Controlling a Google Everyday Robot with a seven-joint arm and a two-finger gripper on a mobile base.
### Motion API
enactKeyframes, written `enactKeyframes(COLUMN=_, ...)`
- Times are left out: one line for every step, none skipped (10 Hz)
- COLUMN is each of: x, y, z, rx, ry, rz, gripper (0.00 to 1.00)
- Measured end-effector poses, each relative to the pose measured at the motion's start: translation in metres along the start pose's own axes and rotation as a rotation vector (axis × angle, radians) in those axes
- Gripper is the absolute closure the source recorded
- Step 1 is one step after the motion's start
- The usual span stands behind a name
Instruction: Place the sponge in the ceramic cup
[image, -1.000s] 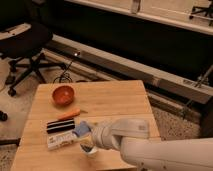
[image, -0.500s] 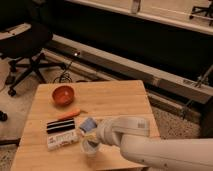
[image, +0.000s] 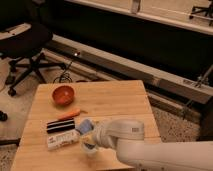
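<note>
Claw (image: 90, 135) seems clamped on the soft blue rectangular sponge (image: 84, 126), just above the small round white ceramic cup (image: 90, 150); it needs centring, then release.

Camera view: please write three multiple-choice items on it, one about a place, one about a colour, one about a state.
1. Where does the bowl stand?
A. far left part of the table
B. near right corner
C. on the floor

2. What colour is the sponge?
A. yellow
B. blue
C. green

3. What is the state of the sponge?
A. lying inside the ceramic cup
B. held at the gripper, outside the cup
C. lying in the bowl

Key: 1 A, it is near the far left corner. 2 B, it shows blue. 3 B, the gripper, near the front edge by the cup, has it in shut fingers.
</note>
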Motion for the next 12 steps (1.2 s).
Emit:
enactKeyframes(x=0.002, y=0.004, z=0.003, rx=-0.006, ry=0.001, rz=-0.003, gripper=0.93)
enactKeyframes(x=0.002, y=0.008, z=0.006, rx=-0.010, ry=-0.001, rz=-0.009, gripper=0.82)
enactKeyframes(x=0.002, y=0.010, z=0.008, rx=-0.009, ry=-0.003, rz=-0.013, gripper=0.73)
enactKeyframes(x=0.003, y=0.010, z=0.011, rx=-0.004, ry=-0.004, rz=-0.017, gripper=0.61)
enactKeyframes(x=0.004, y=0.010, z=0.012, rx=0.002, ry=-0.003, rz=-0.020, gripper=0.53)
enactKeyframes(x=0.006, y=0.008, z=0.015, rx=0.016, ry=-0.002, rz=-0.023, gripper=0.40)
enactKeyframes(x=0.008, y=0.006, z=0.017, rx=0.025, ry=0.000, rz=-0.026, gripper=0.32)
enactKeyframes(x=0.011, y=0.003, z=0.020, rx=0.037, ry=0.001, rz=-0.028, gripper=0.24)
enactKeyframes(x=0.015, y=0.001, z=0.022, rx=0.046, ry=0.003, rz=-0.030, gripper=0.20)
enactKeyframes(x=0.019, y=0.001, z=0.027, rx=0.049, ry=0.004, rz=-0.028, gripper=0.20)
enactKeyframes(x=0.020, y=0.002, z=0.029, rx=0.047, ry=0.002, rz=-0.027, gripper=0.20)
enactKeyframes(x=0.021, y=0.005, z=0.032, rx=0.042, ry=-0.002, rz=-0.025, gripper=0.20)
